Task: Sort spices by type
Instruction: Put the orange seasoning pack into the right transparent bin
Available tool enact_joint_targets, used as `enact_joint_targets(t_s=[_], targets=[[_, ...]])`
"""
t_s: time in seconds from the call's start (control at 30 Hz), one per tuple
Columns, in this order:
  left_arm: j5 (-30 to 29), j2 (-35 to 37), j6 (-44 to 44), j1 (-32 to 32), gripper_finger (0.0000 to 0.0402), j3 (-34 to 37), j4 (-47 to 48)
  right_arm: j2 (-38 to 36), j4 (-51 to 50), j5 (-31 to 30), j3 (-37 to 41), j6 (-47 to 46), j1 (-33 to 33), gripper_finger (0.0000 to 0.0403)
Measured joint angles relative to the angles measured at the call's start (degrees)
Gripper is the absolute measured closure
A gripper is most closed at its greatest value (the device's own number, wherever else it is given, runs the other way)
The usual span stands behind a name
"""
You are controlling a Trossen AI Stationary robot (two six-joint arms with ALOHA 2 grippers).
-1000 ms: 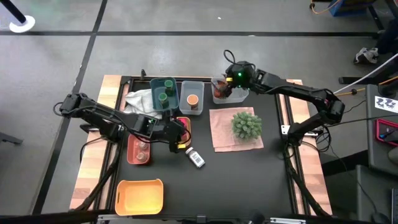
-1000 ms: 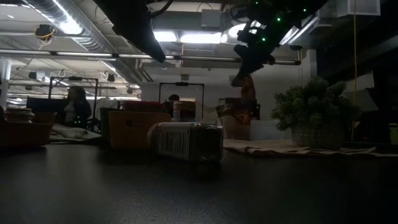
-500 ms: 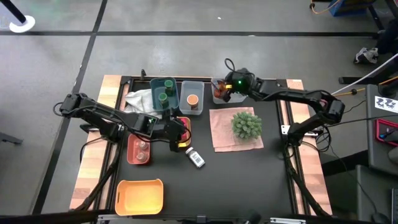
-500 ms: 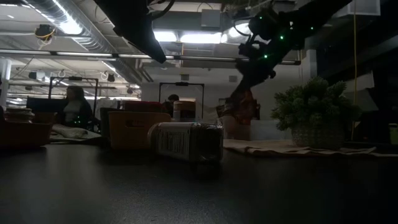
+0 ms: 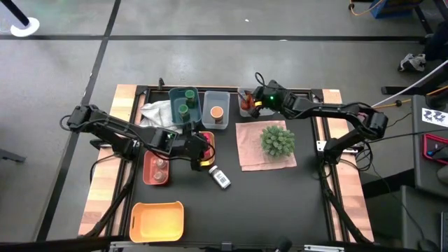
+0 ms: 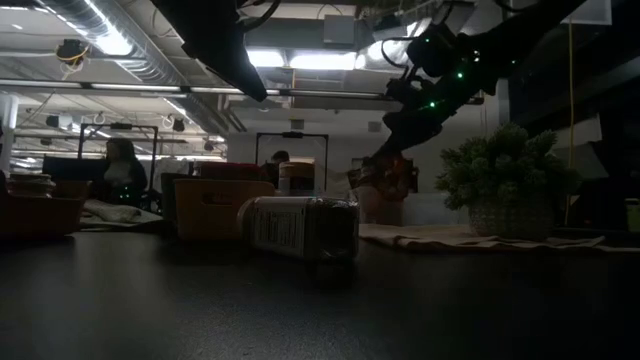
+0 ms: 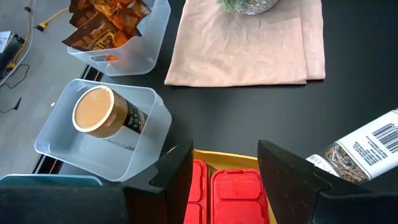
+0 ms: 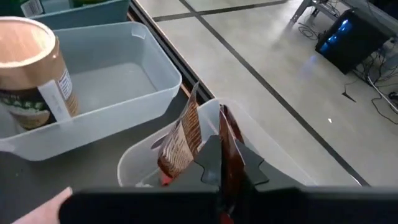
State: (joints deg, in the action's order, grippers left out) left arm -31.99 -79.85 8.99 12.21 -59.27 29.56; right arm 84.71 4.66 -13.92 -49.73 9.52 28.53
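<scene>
Packet [image 8: 227, 149] pinched edge-on between your right gripper's [image 8: 225, 163] closed fingers, hanging inside the clear tub [image 8: 134, 163] at the table's far edge, where another red-orange packet [image 8: 180, 140] stands propped. Your left gripper [image 7: 222, 163] hovers part-open and empty over the two red boxes [image 7: 231, 193] in their yellow tray [image 7: 225, 158].

Judging from the layout, you are well along: packets go to that far tub, one orange-lidded jar [image 5: 217, 113] sits in the neighbouring clear bin [image 5: 216, 103], two green-lidded jars [image 5: 185, 101] in the teal bin [image 5: 173, 108], two pinkish-lidded jars [image 5: 160, 168] in the red tray [image 5: 148, 178]. What looks left: release the packet, then place the white labelled bottle [image 5: 221, 178], lying loose on the black table [image 5: 280, 203] near the boxes. The orange bin [image 5: 158, 218] at the near edge holds nothing. Packet count beyond the two seen from the right wrist I cannot tell
</scene>
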Motion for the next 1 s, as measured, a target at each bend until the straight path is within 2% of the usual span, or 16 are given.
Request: enact_joint_targets(t_s=[0.27, 0.83, 1.0], targets=[[0.0, 0.0, 0.0, 0.0, 0.0233, 0.0, -0.04, 0.04, 2.39, 0.0, 1.43, 0.19, -0.02, 0.0379], [0.02, 0.0, 0.0, 0.0, 0.0233, 0.0, -0.04, 0.04, 2.3, 0.06, 1.45, 1.45, -0.01, 0.038], [0.02, 0.0, 0.0, 0.0, 0.0233, 0.0, -0.04, 0.04, 1.66, 3.49, 1.45, 1.39, 0.0, 0.0377]])
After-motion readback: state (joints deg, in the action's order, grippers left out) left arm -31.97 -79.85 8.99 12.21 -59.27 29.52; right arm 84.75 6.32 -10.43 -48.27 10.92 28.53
